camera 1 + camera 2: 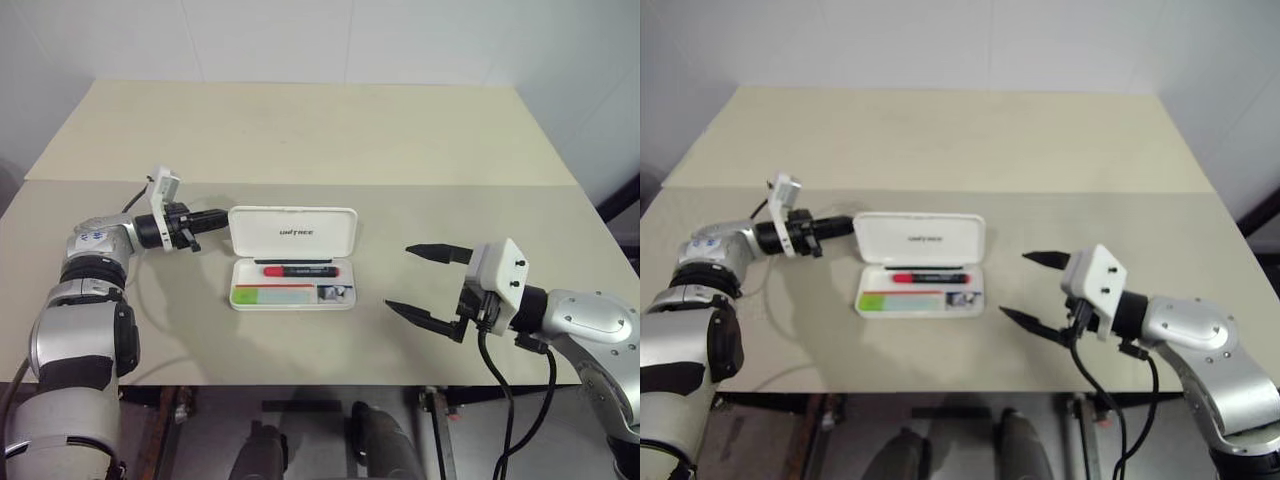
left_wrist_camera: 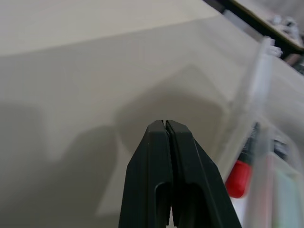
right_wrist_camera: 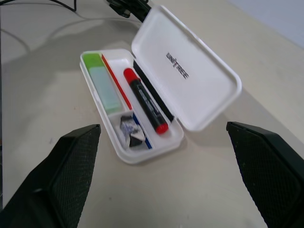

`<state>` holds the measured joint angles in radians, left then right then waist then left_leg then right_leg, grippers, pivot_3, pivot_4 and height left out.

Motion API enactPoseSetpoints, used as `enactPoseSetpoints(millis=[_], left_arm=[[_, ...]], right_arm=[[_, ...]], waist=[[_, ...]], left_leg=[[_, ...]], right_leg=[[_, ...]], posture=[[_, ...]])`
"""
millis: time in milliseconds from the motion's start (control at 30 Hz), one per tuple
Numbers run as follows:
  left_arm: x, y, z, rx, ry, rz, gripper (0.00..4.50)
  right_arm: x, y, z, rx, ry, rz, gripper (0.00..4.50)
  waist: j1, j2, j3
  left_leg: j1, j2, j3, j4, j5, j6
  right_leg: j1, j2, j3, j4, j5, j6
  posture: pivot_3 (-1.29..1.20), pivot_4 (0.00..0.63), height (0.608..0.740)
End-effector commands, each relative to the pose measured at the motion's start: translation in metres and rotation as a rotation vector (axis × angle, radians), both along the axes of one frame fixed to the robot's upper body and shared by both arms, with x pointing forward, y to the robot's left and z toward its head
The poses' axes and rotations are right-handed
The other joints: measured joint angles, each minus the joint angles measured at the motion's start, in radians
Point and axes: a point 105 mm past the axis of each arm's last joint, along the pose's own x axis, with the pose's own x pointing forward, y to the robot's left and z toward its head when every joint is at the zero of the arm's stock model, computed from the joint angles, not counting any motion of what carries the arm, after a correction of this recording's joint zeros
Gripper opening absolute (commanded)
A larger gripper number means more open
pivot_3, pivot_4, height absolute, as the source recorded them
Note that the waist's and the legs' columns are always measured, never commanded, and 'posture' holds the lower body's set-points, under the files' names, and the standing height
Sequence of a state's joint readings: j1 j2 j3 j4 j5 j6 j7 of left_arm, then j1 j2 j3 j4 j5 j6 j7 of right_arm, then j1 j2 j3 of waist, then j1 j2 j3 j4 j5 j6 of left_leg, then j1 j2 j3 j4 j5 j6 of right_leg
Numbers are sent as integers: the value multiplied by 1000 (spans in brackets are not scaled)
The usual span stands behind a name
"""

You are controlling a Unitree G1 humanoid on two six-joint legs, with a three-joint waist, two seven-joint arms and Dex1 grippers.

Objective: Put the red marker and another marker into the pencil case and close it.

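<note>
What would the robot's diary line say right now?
white hinged pencil case: open | red-and-black marker: inside | flat green-and-pale block: inside | left gripper: shut, behind lid | right gripper: open, empty | left: close lid

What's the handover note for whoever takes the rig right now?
Left gripper: fingers shut, holding nothing, at the left end of the pencil case, beside its raised lid.
Right gripper: fingers wide open, holding nothing, above the table to the right of the case.
Red marker: lies in the tray's rear slot.
Flat green-and-pale block: lies in the front slot.
Done: the red marker is in.
Left: the lid stands open; fold it down and close the case.
</note>
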<state>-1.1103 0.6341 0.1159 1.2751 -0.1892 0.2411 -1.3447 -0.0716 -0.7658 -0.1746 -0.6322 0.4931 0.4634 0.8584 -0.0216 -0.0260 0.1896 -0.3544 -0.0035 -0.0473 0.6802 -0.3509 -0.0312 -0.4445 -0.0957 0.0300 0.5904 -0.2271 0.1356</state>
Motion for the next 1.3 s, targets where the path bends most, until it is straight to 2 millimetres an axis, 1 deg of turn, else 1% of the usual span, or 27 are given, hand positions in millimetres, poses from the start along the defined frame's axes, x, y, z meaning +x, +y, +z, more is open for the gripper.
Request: enactPoseSetpoints(millis=[33,133,200,267,400,500,667,767,933,1067,1200,1300], left_arm=[[-5,-10,24,-48,-45,-116,48],[-16,-14,21,-12,-35,-230,48],[-21,-14,16,15,-21,-272,48],[-23,-14,14,30,-8,-287,48],[-26,-16,1,116,43,-317,48],[-29,-19,-7,149,58,-345,48],[-33,-27,-6,145,31,-399,48],[-41,-32,-10,165,21,-455,48],[-51,-39,-13,175,15,-530,48],[-55,-42,-15,172,16,-560,48],[-59,-44,-17,179,16,-584,48],[-61,-44,-18,181,13,-596,48]], right_arm=[[-6,-1,9,-11,-47,1,4500],[-5,0,11,-9,-55,-3,4500],[-5,0,11,-10,-60,-5,4500],[-5,0,12,-10,-61,-5,4500],[-4,-1,12,-9,-65,-8,4500],[-5,-1,12,-5,-69,-1,4500],[-8,-3,9,-18,-60,17,4500],[-11,-5,5,-31,-57,35,4500],[-9,-16,2,-14,-62,26,4500],[-5,-32,2,105,-46,-59,4500],[-15,-43,-9,114,1,-50,4500],[-18,-47,-8,156,0,-58,4500]], waist=[[-2,0,0],[-5,0,0],[-5,-1,0],[-3,-1,0],[-1,-1,0],[-1,-1,0],[0,-1,0],[-2,-1,0],[-1,-1,0],[0,-1,0],[4,-1,0],[5,-1,0]], left_leg=[[0,0,0,0,0,0],[0,0,0,0,0,0],[1,0,0,0,0,0],[1,0,0,1,0,0],[1,0,0,1,0,0],[0,0,0,1,0,0],[0,0,0,1,0,0],[1,0,0,1,0,0],[1,0,0,2,0,0],[1,0,0,2,0,0],[1,0,0,2,0,0],[1,0,2,2,0,1]], right_leg=[[0,0,0,0,0,0],[0,0,1,1,0,0],[0,0,1,1,0,0],[0,0,1,1,0,0],[0,0,1,1,0,0],[0,0,1,1,0,0],[0,0,1,1,0,0],[0,0,2,1,0,0],[0,0,3,1,0,0],[0,0,3,2,0,0],[1,0,3,1,0,0],[1,0,4,1,0,1]], posture=[[0,150,740],[0,150,740],[0,150,740],[0,150,740],[0,150,740],[0,150,740],[0,150,740],[0,150,740],[0,150,740],[0,150,740],[0,150,740],[0,150,740]])
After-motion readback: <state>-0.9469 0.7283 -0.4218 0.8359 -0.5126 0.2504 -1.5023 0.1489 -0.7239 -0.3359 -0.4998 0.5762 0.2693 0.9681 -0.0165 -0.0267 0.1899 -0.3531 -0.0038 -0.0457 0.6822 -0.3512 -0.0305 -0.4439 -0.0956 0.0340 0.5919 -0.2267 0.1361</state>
